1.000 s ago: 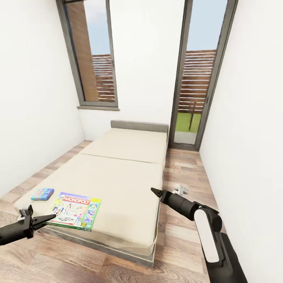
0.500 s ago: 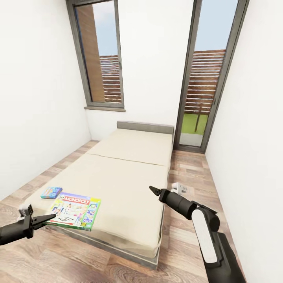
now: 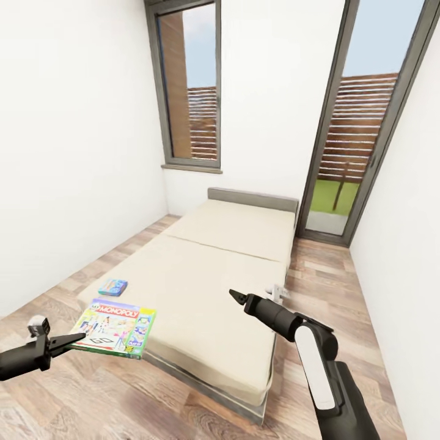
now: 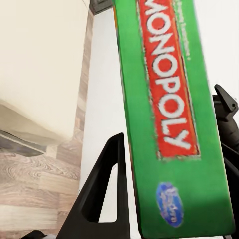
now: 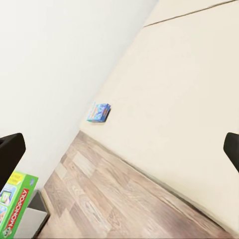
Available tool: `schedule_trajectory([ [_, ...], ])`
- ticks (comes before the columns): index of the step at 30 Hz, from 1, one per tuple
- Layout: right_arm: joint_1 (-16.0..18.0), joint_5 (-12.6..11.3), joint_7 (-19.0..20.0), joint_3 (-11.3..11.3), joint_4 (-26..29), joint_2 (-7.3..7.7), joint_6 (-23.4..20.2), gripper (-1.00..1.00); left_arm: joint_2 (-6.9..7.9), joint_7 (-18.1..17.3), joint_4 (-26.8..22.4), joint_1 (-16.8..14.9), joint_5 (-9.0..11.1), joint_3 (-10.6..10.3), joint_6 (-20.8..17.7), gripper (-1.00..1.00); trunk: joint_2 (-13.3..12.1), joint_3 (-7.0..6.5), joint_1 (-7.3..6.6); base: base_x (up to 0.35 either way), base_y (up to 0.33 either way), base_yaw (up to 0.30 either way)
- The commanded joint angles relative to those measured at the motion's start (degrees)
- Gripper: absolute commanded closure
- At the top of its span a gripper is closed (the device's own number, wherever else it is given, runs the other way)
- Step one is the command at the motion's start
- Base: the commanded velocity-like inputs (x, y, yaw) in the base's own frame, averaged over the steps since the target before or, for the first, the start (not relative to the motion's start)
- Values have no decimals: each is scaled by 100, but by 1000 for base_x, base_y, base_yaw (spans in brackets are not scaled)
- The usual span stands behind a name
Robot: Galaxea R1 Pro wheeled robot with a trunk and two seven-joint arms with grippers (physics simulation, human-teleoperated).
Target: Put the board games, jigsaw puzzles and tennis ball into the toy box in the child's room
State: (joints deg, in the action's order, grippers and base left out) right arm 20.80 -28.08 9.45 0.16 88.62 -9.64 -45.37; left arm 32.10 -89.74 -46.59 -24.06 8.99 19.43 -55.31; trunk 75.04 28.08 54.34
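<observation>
My left gripper (image 3: 78, 338) is shut on the near edge of the green-edged Monopoly board game (image 3: 116, 326). It holds the box flat in the air beside the bed's near left corner, mostly over the floor. In the left wrist view the box's green side (image 4: 172, 109) sits between the fingers (image 4: 110, 164). The smaller blue-teal board game (image 3: 113, 286) lies on the beige bed (image 3: 214, 275) near its left edge, and also appears in the right wrist view (image 5: 99, 112). My right gripper (image 3: 235, 297) hovers open over the bed's near part, holding nothing. The toy box and the table are out of view.
White walls close in on both sides. A tall window (image 3: 189, 91) and a glass door (image 3: 360, 122) stand behind the headboard (image 3: 252, 198). A small white part of my right wrist shows by the right edge of the bed. Floor strips run along both sides.
The camera has swung, so the bed sits further right in the picture. The Monopoly box stayed in my left gripper and has come off the bed's corner. The blue-teal game remains on the mattress.
</observation>
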Motion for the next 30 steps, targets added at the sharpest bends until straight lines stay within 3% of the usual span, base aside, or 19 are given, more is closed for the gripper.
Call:
schedule_trajectory([
  [1, 3, 28, 30, -5, 4, -3, -22, -100, 3, -26, 1, -4, -2, -1, -59, 100, -38, -12, -23, 0, 0, 291],
  [30, 3, 30, 31, 1, -3, -3, -12, -100, 3, -26, 1, -3, -9, -1, -59, 100, -1201, -533, -660, 0, 0, 291],
])
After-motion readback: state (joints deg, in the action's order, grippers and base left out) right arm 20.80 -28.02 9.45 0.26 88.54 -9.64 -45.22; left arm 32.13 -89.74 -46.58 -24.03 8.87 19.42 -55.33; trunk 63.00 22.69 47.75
